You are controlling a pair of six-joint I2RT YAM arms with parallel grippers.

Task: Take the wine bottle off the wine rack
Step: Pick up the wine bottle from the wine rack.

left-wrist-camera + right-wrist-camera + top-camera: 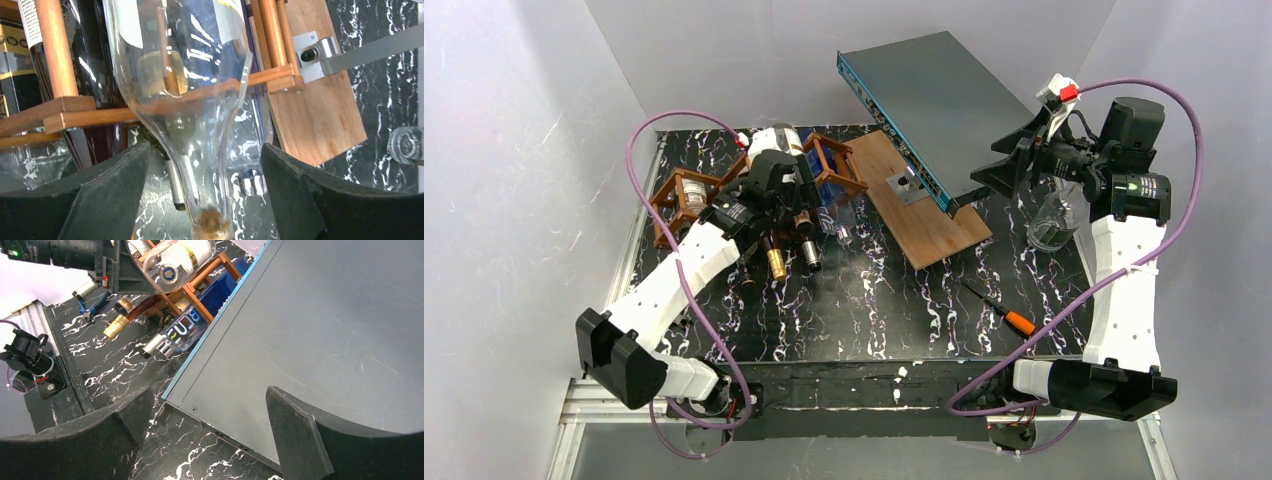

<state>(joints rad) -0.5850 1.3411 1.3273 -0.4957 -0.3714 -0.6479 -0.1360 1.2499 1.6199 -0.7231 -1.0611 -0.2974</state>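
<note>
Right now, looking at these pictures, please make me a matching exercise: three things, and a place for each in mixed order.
1 clear glass wine bottle
2 orange-handled screwdriver
3 flat brown wooden board

a carries a small metal bracket
b neck inside the left gripper
c lies on the black marbled table near the right arm

Pairs: 1-b, 2-c, 3-a

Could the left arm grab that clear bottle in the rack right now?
Probably yes: the left gripper has its open jaws either side of the clear bottle's neck, and no rack bar blocks them.
</note>
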